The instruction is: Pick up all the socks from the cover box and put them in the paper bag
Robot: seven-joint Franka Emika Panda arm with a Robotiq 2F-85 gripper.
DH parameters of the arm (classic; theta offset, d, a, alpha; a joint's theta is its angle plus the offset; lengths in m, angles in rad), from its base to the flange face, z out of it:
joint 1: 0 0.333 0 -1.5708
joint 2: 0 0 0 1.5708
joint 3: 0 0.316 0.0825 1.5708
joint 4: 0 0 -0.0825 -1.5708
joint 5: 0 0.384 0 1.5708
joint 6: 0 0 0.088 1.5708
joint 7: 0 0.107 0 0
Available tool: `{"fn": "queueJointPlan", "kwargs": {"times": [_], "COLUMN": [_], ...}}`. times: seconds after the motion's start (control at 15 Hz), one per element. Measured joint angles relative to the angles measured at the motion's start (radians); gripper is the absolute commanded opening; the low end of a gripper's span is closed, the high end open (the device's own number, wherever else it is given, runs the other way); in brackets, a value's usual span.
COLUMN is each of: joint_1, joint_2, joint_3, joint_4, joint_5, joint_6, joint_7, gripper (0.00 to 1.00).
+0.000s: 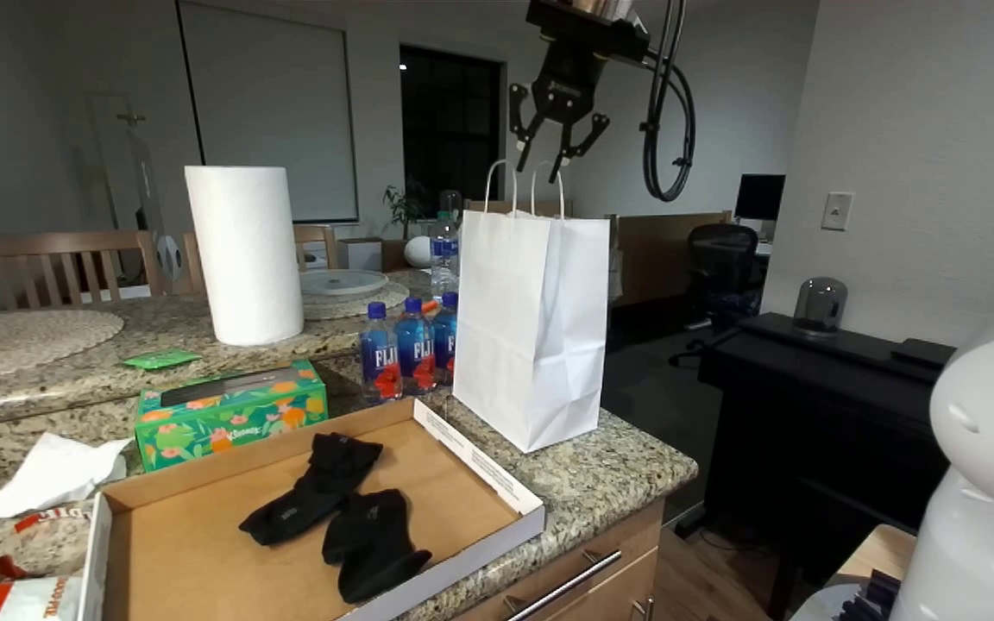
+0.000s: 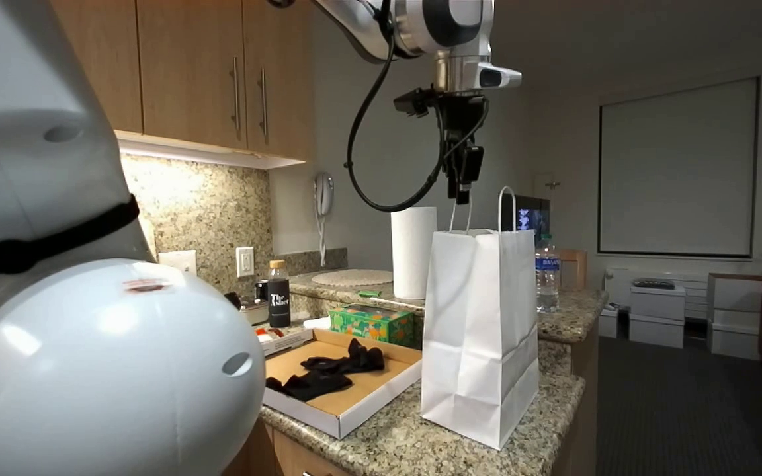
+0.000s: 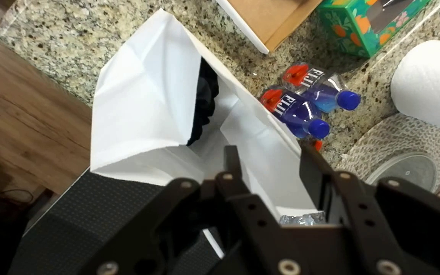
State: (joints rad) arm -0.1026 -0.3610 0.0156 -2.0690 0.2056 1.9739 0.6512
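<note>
Some socks lie in the tray, seven o'clock from the half-spread, empty gripper above the paper bag.

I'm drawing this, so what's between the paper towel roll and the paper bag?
FIJI bottles: the wrist view shows two between the paper towel roll and the paper bag, and an exterior view shows a third bottle, partly hidden.

In my wrist view, the bag partly hides the dark cloth inside; the tray is cut off.
</note>
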Motion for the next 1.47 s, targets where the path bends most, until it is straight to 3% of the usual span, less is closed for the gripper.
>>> {"fn": "queueJointPlan", "kwargs": {"times": [0.2, 0.33, 0.53, 0.87, 1.2, 1.47], "joint_1": [0.001, 0.013, 0.074, 0.187, 0.298, 0.333], "joint_2": [0.000, -0.011, -0.057, -0.069, 0.127, 0.346], "joint_3": [-0.006, -0.006, 0.026, 0.187, 0.305, 0.313], "joint_4": [0.000, 0.000, -0.009, -0.068, -0.118, -0.117], "joint_5": [0.001, 0.026, 0.040, 0.037, 0.038, 0.038], "joint_6": [0.000, 0.000, -0.022, -0.033, 0.077, 0.201], "joint_7": [0.000, -0.028, -0.094, -0.099, -0.140, -0.198], "gripper": [0.95, 1.00, 1.00, 1.00, 1.00, 1.00]}}
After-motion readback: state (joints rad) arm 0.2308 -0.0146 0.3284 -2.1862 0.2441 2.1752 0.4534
